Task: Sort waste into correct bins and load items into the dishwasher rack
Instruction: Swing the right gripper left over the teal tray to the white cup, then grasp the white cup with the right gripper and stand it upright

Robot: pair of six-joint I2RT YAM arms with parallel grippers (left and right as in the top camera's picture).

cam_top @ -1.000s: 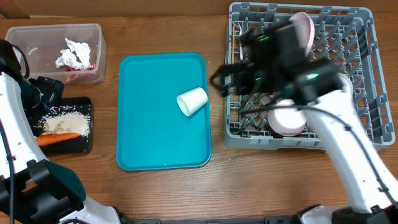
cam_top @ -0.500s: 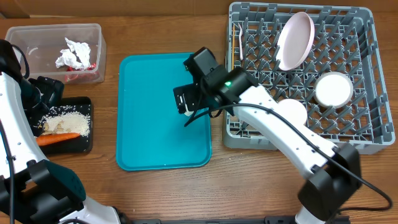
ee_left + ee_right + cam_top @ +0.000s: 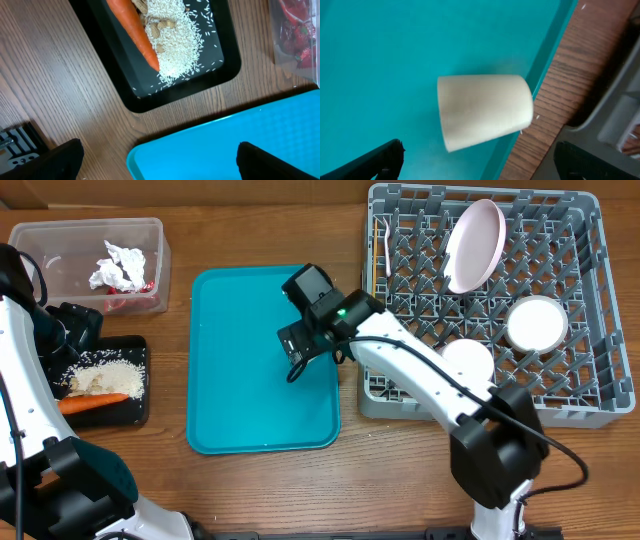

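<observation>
Smooth tapered cup [image 3: 482,110] on side, glossy teal tray [image 3: 380,50] — left gripper [image 3: 167,162], right gripper [image 3: 487,162] spread, empty.

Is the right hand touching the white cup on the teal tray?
Apart. The right wrist view shows the right hand's open fingers either side of the cup, with bare tray and table between.

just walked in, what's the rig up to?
The right gripper hangs open over the cup, which lies on its side at the right edge of the teal tray and is not yet gripped. The plate and bowls are in the rack. Tissue and wrapper sit in the clear tub. Carrot and rice are in the black tray. The left gripper is open and empty near that tray.
</observation>
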